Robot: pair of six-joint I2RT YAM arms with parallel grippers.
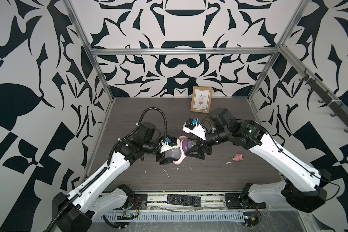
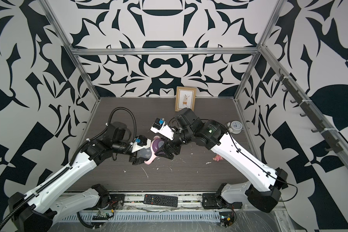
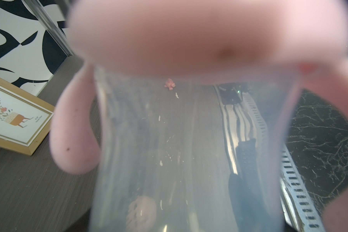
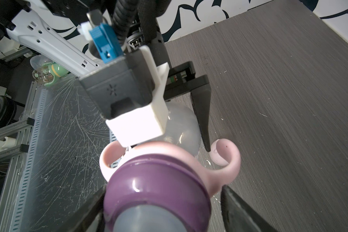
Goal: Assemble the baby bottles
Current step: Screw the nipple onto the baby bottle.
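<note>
Both arms reach inward, converging at the bottle (image 1: 174,153). Left pincer (image 1: 166,157) clamped on bottle's body. Right pincer (image 1: 190,148) straddles bottle's top, jaws parted.

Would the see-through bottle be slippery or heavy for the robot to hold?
Probably light: the bottle looks empty, with the table showing through it. Maybe slippery, since its plastic is smooth and shiny. Laid down, it likely would not roll far, because the pink handle ring sticks out on both sides.
</note>
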